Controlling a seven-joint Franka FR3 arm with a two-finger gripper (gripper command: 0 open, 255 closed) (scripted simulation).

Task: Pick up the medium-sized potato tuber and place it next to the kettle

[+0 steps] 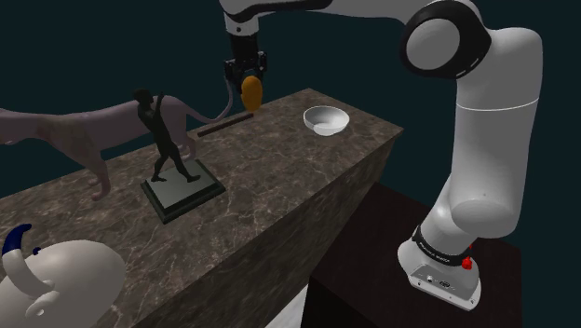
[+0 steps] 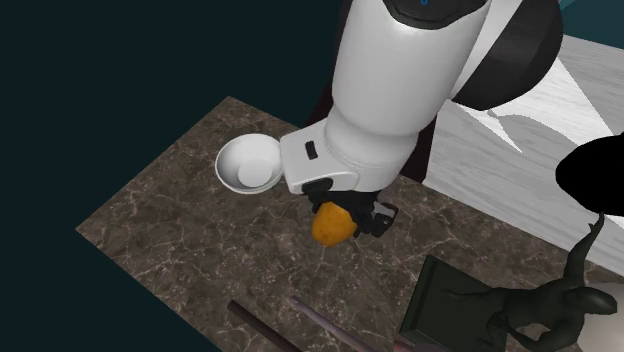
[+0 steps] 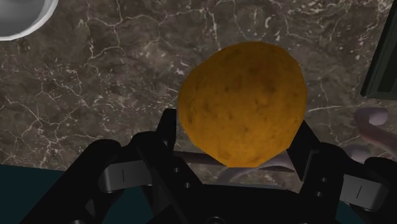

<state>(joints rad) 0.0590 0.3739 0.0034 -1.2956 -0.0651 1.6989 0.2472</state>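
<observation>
Potato [image 3: 240, 105], clamped across its middle by the gripper [image 1: 247, 73] above the counter [image 1: 279, 177], looks firm, rounded and fairly light, so it may roll once released.

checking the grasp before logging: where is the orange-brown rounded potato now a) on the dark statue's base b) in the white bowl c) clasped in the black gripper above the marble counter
c: the black gripper clasps the orange-brown potato between its fingers, clear of the dark marble counter.

The potato [image 3: 240, 102] covers fingertips of the gripper [image 3: 238, 127]; an edge crops the white bowl [image 3: 16, 19].
</observation>
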